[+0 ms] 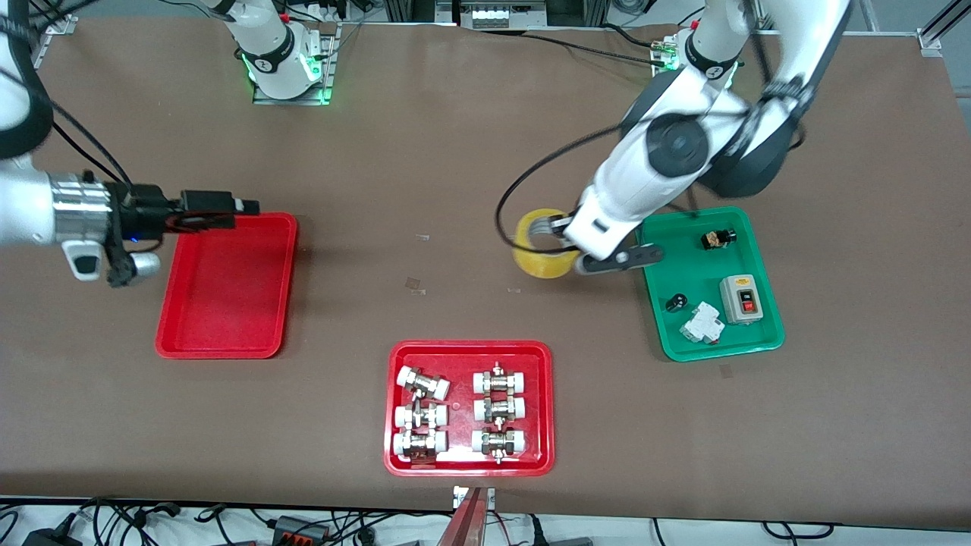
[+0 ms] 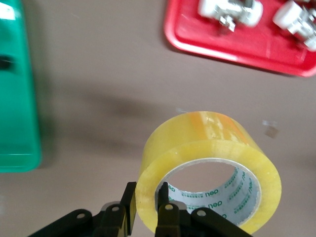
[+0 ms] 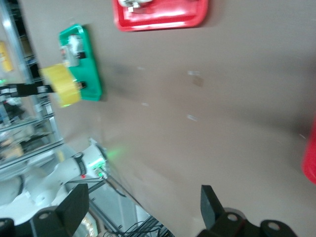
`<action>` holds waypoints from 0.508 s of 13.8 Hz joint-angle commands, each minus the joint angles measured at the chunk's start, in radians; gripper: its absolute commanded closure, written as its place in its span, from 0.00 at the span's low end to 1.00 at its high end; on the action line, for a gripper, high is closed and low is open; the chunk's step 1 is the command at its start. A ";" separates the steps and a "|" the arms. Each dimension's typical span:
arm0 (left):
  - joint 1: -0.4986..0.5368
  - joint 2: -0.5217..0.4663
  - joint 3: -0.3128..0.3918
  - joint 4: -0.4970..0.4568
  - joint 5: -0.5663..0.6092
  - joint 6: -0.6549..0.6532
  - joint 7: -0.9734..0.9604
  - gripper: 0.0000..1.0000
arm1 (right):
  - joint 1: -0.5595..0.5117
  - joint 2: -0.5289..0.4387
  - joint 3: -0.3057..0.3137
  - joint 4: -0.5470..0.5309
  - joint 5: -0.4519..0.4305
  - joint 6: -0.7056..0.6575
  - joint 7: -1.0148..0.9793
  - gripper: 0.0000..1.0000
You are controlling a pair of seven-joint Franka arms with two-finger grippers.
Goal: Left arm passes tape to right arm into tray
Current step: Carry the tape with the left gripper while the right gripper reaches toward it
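Brown matting covers the table (image 1: 455, 152), with both arm bases standing along its upper edge in the front view. Three trays are laid out on it: the plain red tray (image 1: 227, 288) toward the right arm's end, a green tray (image 1: 709, 284) of small electrical parts toward the left arm's end, and a red tray of pipe fittings (image 1: 469, 408) nearest the front camera.

The tape (image 1: 542, 244) is held clear of the table by the left gripper (image 2: 145, 210), beside the green tray and over bare matting. In the left wrist view one finger is seen inside the core and one outside, so the jaws are clamped across the wall of the roll. The roll's open bore is tilted toward that camera; its printed inner core is visible.

The right gripper (image 1: 220, 208) is positioned over the plain red tray's edge closest to the arm bases. Its fingers (image 3: 212, 202) are spread apart and hold nothing.

The relation governing the handover is judged as follows: the tape lies well apart from the right gripper, toward the left arm's end, with bare table between. The left arm is the nearer one. The bore's direction relative to the right gripper's approach probably cannot be fixed from the blurred right wrist view.
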 commanded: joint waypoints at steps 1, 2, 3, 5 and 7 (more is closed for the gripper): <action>-0.085 0.176 0.002 0.195 -0.021 0.026 -0.082 1.00 | -0.008 0.072 0.002 0.009 0.093 0.004 -0.143 0.00; -0.083 0.213 -0.002 0.214 -0.020 0.061 -0.087 1.00 | -0.008 0.091 0.002 0.009 0.115 0.018 -0.179 0.00; -0.106 0.222 -0.004 0.214 -0.021 0.119 -0.104 1.00 | -0.008 0.109 0.002 0.009 0.136 0.029 -0.210 0.00; -0.131 0.245 -0.002 0.212 -0.049 0.219 -0.208 1.00 | -0.001 0.137 0.002 -0.006 0.179 0.064 -0.276 0.00; -0.158 0.273 -0.002 0.211 -0.066 0.299 -0.281 1.00 | 0.010 0.146 0.010 -0.061 0.227 0.137 -0.351 0.00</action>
